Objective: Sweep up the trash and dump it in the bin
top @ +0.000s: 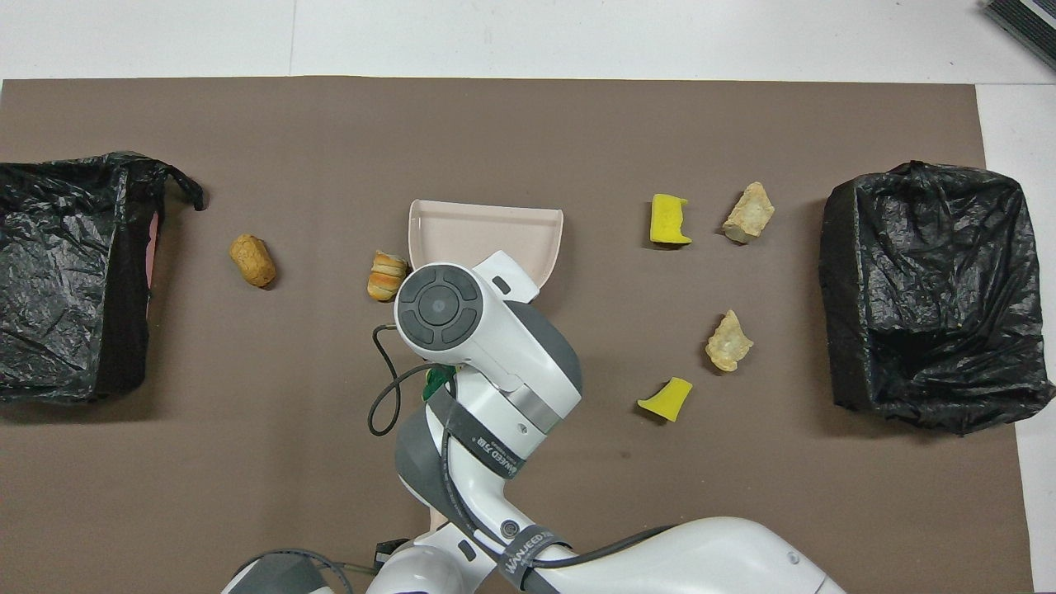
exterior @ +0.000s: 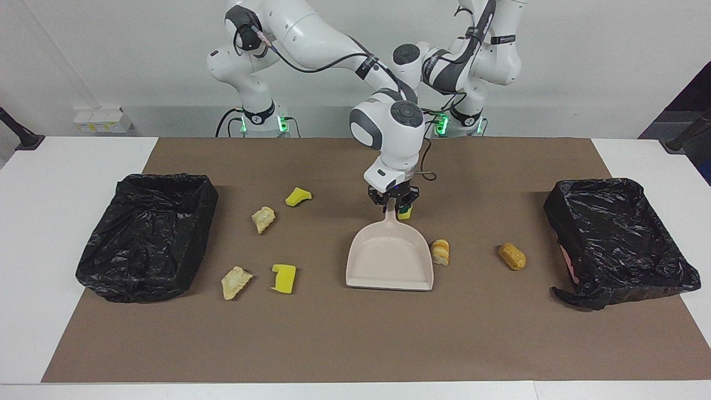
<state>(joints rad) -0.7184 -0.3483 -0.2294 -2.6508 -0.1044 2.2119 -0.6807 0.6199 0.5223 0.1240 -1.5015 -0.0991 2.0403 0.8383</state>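
Brown mat [exterior: 355, 344] on a white bench [exterior: 44, 183], seven scraps of trash loose on it, right arm on the dustpan.
The left end effector is out of sight near the robots' edge, closed on the brush; the left arm is moving. The right end effector [exterior: 392, 204] is clamped on the dustpan [exterior: 389, 261] handle at mid-bench, the pan's mouth pointing away from the robots. A green-topped sponge [exterior: 404, 211] sits just beside the handle. Toward the right arm's end lie a yellow wedge [exterior: 298, 196] and a tan chunk [exterior: 263, 219]. Farther out, a striped roll [exterior: 440, 251] is just beside the pan's side, with an orange-brown lump [exterior: 511, 256] toward the left arm's end. A second tan chunk [exterior: 235, 282] and a yellow sponge block [exterior: 284, 278] lie nearest the far edge. Black-lined bins sit at the right arm's end [exterior: 147, 236] and the left arm's end [exterior: 616, 239], with no scraps visible in either.
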